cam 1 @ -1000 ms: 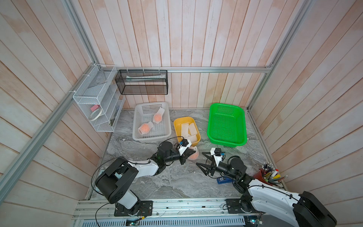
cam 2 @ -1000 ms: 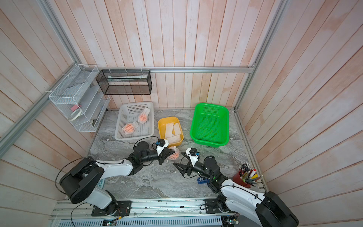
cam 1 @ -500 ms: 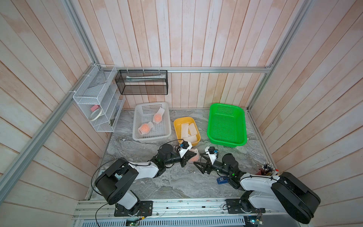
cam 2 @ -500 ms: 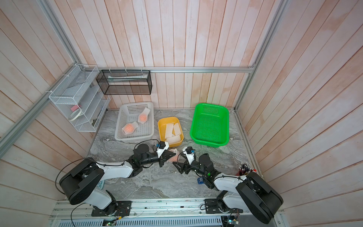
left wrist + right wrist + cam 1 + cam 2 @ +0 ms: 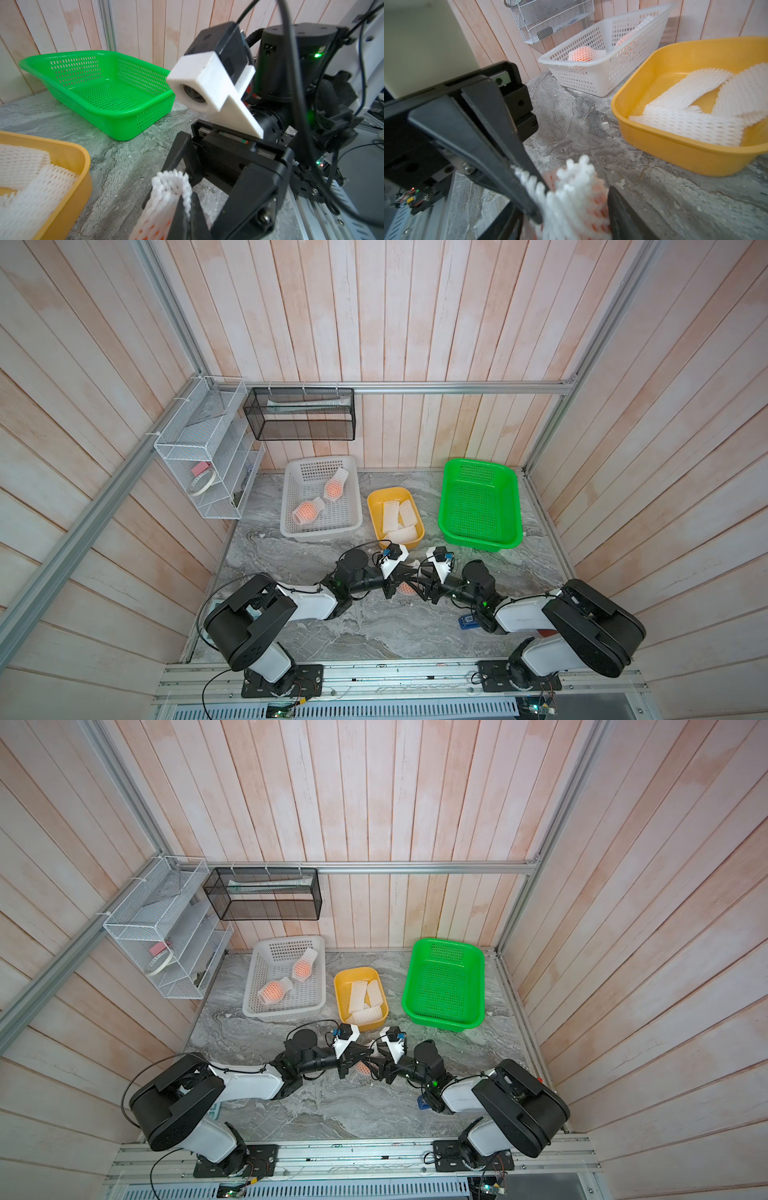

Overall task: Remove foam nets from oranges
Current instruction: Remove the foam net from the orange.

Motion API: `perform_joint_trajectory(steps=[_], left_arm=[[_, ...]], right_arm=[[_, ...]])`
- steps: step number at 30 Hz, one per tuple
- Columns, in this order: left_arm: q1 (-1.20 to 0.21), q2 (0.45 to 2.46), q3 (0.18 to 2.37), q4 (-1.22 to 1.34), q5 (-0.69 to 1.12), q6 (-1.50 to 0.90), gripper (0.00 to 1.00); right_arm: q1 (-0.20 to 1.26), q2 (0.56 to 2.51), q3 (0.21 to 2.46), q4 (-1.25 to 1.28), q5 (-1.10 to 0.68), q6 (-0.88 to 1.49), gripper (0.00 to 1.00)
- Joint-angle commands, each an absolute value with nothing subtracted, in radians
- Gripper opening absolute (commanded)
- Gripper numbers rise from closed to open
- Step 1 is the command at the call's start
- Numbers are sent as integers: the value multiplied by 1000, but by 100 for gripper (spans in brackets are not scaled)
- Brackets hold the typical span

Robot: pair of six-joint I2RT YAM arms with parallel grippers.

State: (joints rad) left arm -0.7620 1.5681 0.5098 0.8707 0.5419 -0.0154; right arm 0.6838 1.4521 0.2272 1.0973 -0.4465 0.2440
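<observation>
A small orange (image 5: 405, 588) in a white foam net (image 5: 166, 193) hangs low over the marble table between my two arms. My left gripper (image 5: 188, 204) is shut on the net's open rim, pinching a fold of mesh. My right gripper (image 5: 562, 222) faces it with a jaw on each side of the netted fruit, and one of its fingers (image 5: 618, 214) presses the mesh. The opposite side of that grip is hidden behind the left gripper's finger. In both top views two more netted oranges (image 5: 306, 511) (image 5: 302, 968) lie in the white basket (image 5: 291, 489).
A yellow tub (image 5: 374, 499) holding several empty nets (image 5: 691, 122) stands just behind the grippers. The green basket (image 5: 446, 506) sits at the back right with nothing in it. A wire shelf (image 5: 199, 472) and a black mesh box (image 5: 299, 414) hang on the walls. A small blue item (image 5: 467, 620) lies by the right arm.
The right arm has reached left to the netted orange and its jaws have narrowed around it. The left gripper has stayed shut on the net and shifted slightly.
</observation>
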Motion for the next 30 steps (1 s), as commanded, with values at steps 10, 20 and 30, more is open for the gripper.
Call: perform_joint_trajectory(steps=[10, 20, 30], left_arm=[[-763, 1560, 528, 960, 566, -117, 0], [-651, 1396, 395, 1041, 623, -290, 100], [-635, 1407, 378, 862, 862, -131, 99]], right_arm=[[691, 1410, 283, 971, -409, 171, 0], [698, 1347, 233, 1002, -276, 69, 0], [696, 1330, 174, 1122, -335, -7, 0]])
